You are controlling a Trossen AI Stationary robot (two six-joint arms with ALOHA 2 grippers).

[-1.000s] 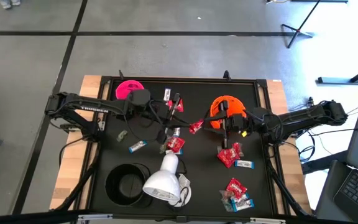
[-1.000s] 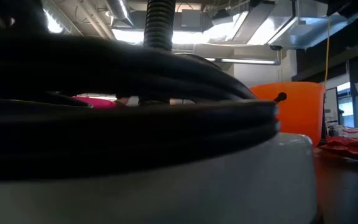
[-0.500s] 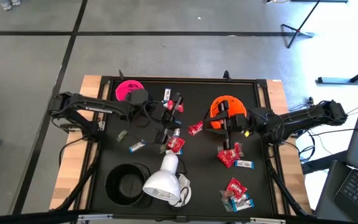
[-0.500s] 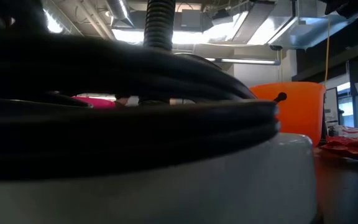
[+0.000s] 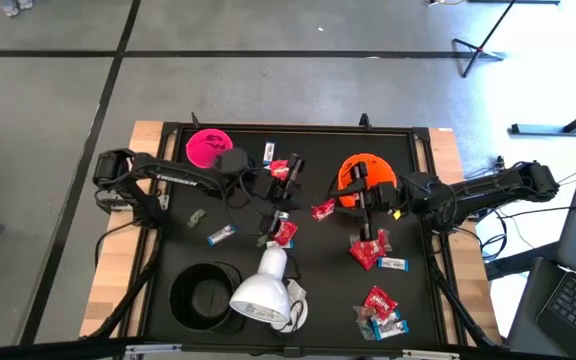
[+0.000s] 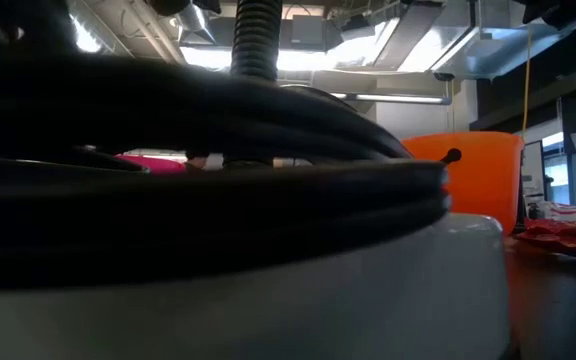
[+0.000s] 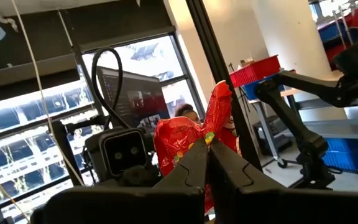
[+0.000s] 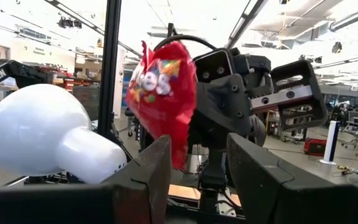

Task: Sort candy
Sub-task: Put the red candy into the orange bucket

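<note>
Our left hand sits over the far middle of the desk, between the pink cup and the orange cup. Its fingers are pressed together on a red packet, which stands up between them in our left wrist view. From above that packet shows as a small red spot at the fingertips.

Our right hand is just on the near side of the orange cup, fingers part way apart. In our right wrist view the same red packet shows above the left finger and before the gap; we cannot tell whether the fingers touch it.

The rest of the candy lies loose on the desk. 1 red packet lies by the neck of the white lamp. A red cluster lies under the right hand, with a white-and-blue bar beside it. More red packets and bars lie near the front right corner. 1 bar lies on the left side, and 1 right of the pink cup. The black cup stands at the front left, touching the lamp head.

In the low view a black cable fills most of the frame, with the orange cup behind it.
</note>
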